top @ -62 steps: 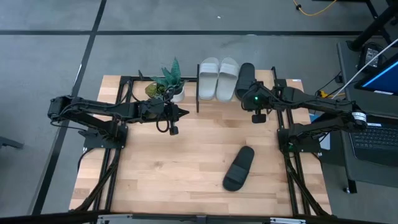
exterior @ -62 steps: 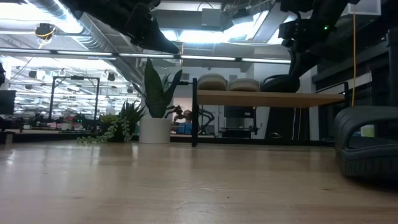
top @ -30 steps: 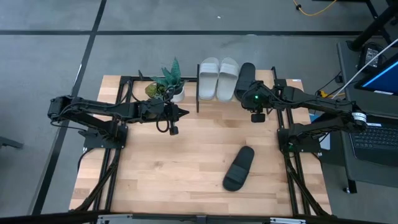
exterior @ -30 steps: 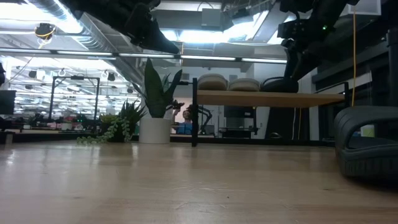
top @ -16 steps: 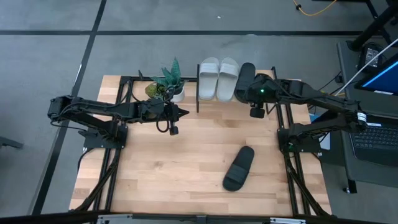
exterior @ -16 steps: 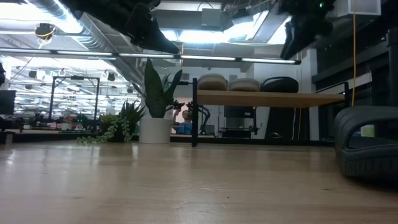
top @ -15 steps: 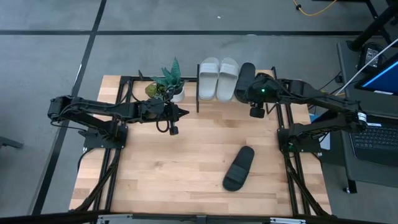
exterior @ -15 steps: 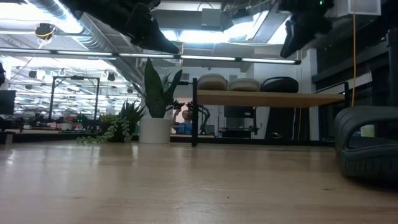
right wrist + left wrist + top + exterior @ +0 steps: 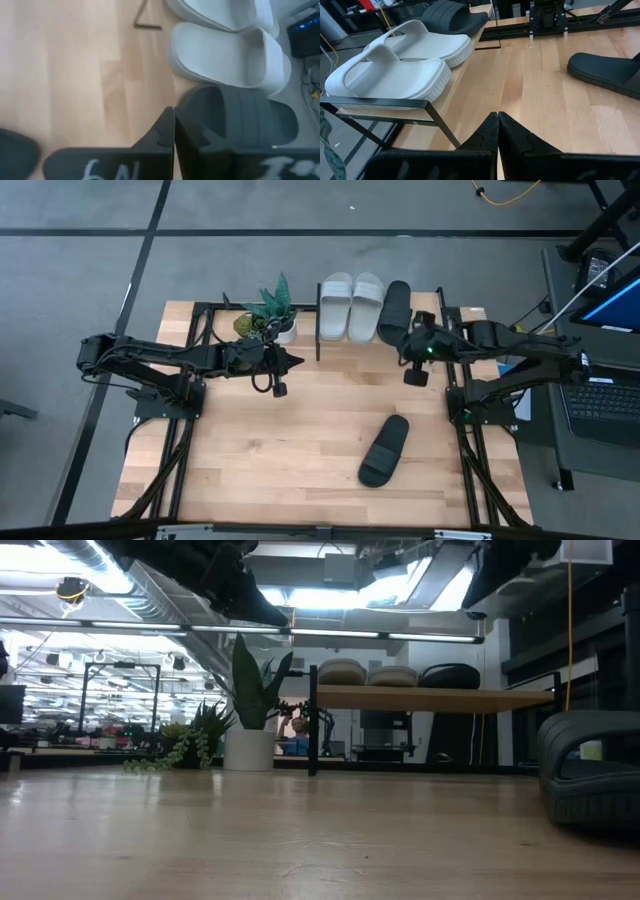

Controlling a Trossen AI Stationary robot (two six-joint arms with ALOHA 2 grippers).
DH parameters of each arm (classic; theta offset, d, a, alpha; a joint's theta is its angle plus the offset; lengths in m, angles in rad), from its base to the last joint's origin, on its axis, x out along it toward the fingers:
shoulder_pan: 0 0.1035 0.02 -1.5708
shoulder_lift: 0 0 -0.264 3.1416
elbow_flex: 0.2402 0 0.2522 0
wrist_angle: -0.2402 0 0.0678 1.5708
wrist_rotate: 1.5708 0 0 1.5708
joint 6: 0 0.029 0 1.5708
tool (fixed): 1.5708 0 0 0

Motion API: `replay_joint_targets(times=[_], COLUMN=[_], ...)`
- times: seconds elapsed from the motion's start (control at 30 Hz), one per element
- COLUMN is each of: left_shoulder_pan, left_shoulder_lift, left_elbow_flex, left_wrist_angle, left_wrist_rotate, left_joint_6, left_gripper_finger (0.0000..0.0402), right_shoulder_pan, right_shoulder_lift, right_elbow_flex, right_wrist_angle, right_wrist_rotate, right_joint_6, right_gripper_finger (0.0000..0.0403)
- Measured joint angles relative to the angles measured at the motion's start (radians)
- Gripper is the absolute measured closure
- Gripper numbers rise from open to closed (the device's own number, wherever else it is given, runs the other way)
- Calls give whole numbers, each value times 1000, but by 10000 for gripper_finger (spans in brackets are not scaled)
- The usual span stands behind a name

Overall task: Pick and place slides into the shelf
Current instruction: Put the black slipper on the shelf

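Count check: four slides total — two pale ones [image 9: 351, 306] sitting side by side on the shelf [image 9: 430, 697], one black slide [image 9: 393, 309] up there next to them, right by the right claw [image 9: 412, 348], and a second black slide [image 9: 385, 450] lying alone on the counter [image 9: 260, 450], well out from that claw toward the front edge.

Both claws are pinched closed with nothing in them. The right wrist view shows the right claw's fingertips [image 9: 170, 131] pressed together over bare wood just beside the shelved black slide, not touching it. The left claw [image 9: 296, 361] hangs over the counter just beside the shelf's near upright, fingertips [image 9: 497, 131] also together — from its wrist camera you can see the two pale slides on the board, the black one past them.

Plants sit at the back of the counter next to the shelf, close behind the left claw.

Room-wise: the shelf board has open space past the shelved black slide on the right claw's side. The wide middle of the counter between the two claws is bare wood, and the loose black slide lies at an angle with space all around it.
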Motion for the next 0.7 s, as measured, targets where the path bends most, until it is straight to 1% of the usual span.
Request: replay_joint_targets(times=[0.1,0.2,0.47,0.57,0.7], left_shoulder_pan=[-7,-24,-80,-91,-100], left_shoulder_lift=[0,0,0,0,0], left_elbow_flex=[0,0,0,0,0], left_wrist_angle=[0,0,0,1,1], left_wrist_rotate=[0,0,0,0,0], left_joint_6=[-1,-1,3,3,3], left_gripper_finger=[401,401,402,401,402], right_shoulder_pan=[83,180,447,527,602], right_shoulder_lift=[-30,-68,-177,-182,-154], right_elbow_flex=[-9,-51,-311,-359,-367], right_wrist_angle=[4,22,241,299,353], right_wrist_rotate=[9,9,61,64,64], right_joint_6=[97,183,411,486,554], right_gripper_finger=[397,399,400,401,401])
